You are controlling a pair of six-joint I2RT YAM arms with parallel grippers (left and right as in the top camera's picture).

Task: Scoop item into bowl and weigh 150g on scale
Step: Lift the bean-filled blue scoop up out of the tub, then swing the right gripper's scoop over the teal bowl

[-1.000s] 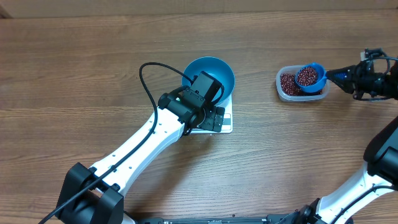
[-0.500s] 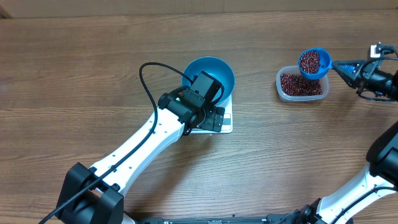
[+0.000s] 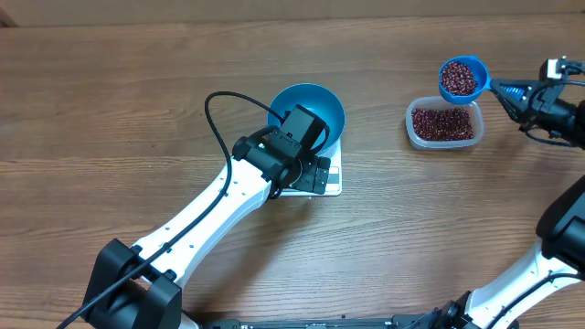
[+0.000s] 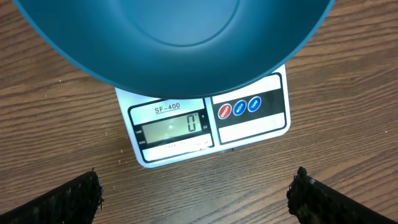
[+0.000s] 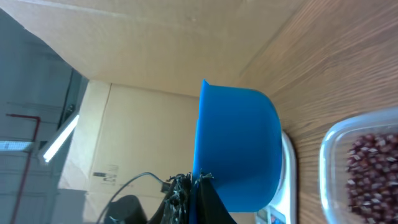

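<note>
Right jaws clenched on scoop point(image 3: 480, 75) handle. Scoop is heaped with beans point(image 3: 460, 80), just past far rim of tub point(image 3: 409, 123); more beans in tub. Bowl point(image 3: 315, 99) sits on scale point(image 4: 252, 130), display reads 0. Left jaws wide apart over worktop point(image 3: 137, 110) at scale's front.

Left arm point(image 3: 206, 219): glossy white tapered link between chunky black joints, with a black cable point(image 3: 208, 119) looping behind the wrist. Its black fingers point(image 4: 69, 200) look rough-textured (almost fuzzy). Right arm point(image 3: 516, 272) matches, white on black.
</note>
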